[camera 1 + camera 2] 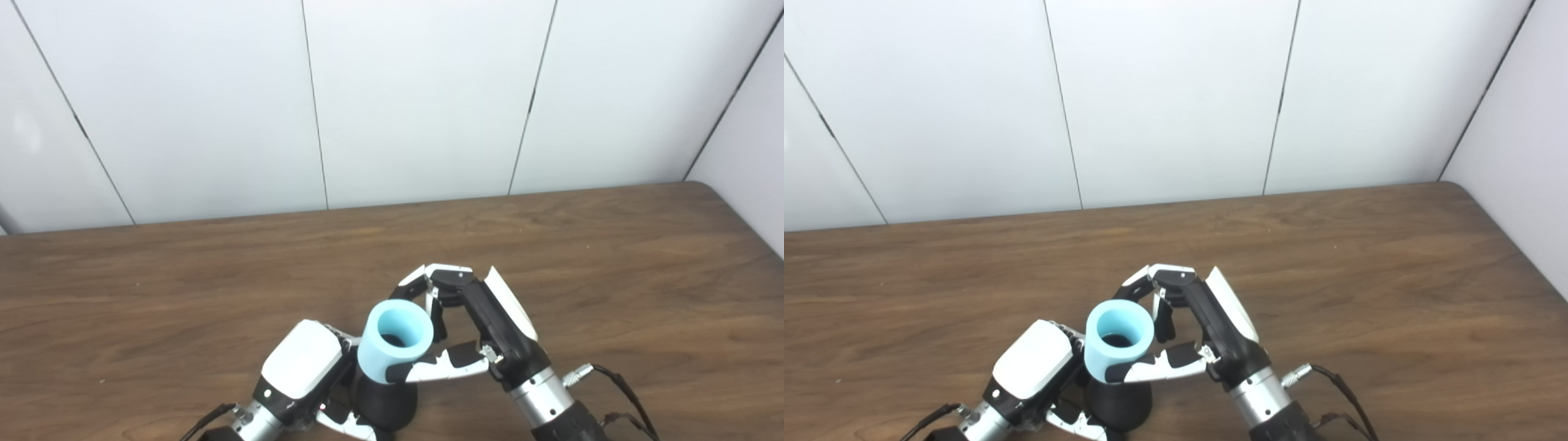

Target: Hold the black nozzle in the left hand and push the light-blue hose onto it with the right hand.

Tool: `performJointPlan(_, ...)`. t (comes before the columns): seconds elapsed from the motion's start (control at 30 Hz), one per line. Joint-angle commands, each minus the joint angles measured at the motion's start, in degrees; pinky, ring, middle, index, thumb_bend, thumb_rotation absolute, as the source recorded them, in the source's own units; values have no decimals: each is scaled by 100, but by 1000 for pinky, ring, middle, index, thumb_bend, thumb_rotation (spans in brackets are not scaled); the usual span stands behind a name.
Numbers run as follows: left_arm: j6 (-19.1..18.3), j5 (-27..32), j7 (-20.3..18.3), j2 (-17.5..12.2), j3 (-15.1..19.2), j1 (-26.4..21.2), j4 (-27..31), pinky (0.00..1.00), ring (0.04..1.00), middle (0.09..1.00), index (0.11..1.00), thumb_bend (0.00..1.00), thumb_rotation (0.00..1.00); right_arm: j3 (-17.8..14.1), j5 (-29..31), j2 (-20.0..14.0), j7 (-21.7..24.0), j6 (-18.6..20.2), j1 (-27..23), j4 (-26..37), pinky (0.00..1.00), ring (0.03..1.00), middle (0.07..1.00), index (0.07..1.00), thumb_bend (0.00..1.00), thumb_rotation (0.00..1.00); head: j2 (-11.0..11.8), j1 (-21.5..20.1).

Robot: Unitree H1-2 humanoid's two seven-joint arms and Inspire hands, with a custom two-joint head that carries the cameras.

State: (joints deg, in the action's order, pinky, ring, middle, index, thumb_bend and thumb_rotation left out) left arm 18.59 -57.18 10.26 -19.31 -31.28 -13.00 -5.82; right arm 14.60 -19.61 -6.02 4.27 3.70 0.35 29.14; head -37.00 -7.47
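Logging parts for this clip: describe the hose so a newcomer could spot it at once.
Start at the near edge of the brown table, where the two hands meet. Between them stands a short light-blue hose, open end up, atop the black nozzle. It is the only pale-blue thing there, held in the right hand.

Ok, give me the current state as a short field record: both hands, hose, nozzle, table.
left hand: shut on the black nozzle, gripping it low, near the picture's bottom edge
right hand: shut on the light-blue hose, fingers behind it, thumb across its front
light-blue hose: short tube, open end up and tilted toward the camera, sitting on top of the nozzle
black nozzle: wide dark base showing below the hose; its top is hidden inside
seating depth: cannot tell
table: wooden
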Motion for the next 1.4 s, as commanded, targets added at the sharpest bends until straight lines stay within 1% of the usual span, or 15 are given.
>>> performJointPlan(0.0,-83,-162,-75,98,-224,391,-377,96,154,233,482,518,40,-2,-179,6,-3,-270,-164,55,59,103,469,481,528,0,-4,-8)
performJointPlan(0.1,-81,-151,-78,99,-220,391,-374,103,164,250,482,518,40,-4,-420,-19,75,-209,-208,195,52,97,469,480,529,0,-4,-8)
performJointPlan(0.2,-61,-142,-53,101,-220,385,-399,100,157,236,482,518,39,-26,-625,-45,195,-108,-250,356,68,119,470,480,529,0,3,-32)
performJointPlan(0.27,-78,-154,-74,99,-223,379,-400,104,161,243,482,518,39,-52,-709,-52,284,-40,-283,442,73,121,470,480,529,0,16,-34)
performJointPlan(0.4,-65,-129,-63,107,-218,384,-418,101,158,237,482,517,39,-105,-842,-44,489,197,-320,609,59,100,469,480,530,0,21,-38)
performJointPlan(0.7,-106,-159,-128,122,-236,367,-414,111,173,260,482,517,39,-173,-921,-47,878,642,-420,797,52,96,469,480,529,0,36,-40)
performJointPlan(0.87,-112,-180,-80,138,-234,369,-427,95,151,226,482,519,39,-188,-961,-41,1036,894,-473,888,67,113,469,480,529,0,40,-42)
performJointPlan(0.97,-117,-181,-106,137,-238,364,-417,102,158,236,482,518,39,-193,-975,-36,1083,966,-508,909,74,119,469,480,529,0,41,-39)
performJointPlan(1.1,-103,-162,-97,144,-236,358,-436,97,152,228,482,518,39,-212,-966,-21,1143,1025,-555,926,74,118,469,480,528,0,45,-42)
performJointPlan(1.23,-118,-190,-82,149,-242,355,-447,99,157,235,482,518,39,-172,-1090,-38,1280,1223,-616,1003,75,119,469,480,528,0,50,-43)
performJointPlan(1.37,-129,-186,-87,154,-240,362,-435,101,158,235,482,518,39,-146,-1203,-52,1369,1266,-650,1031,77,122,469,480,528,0,49,-35)
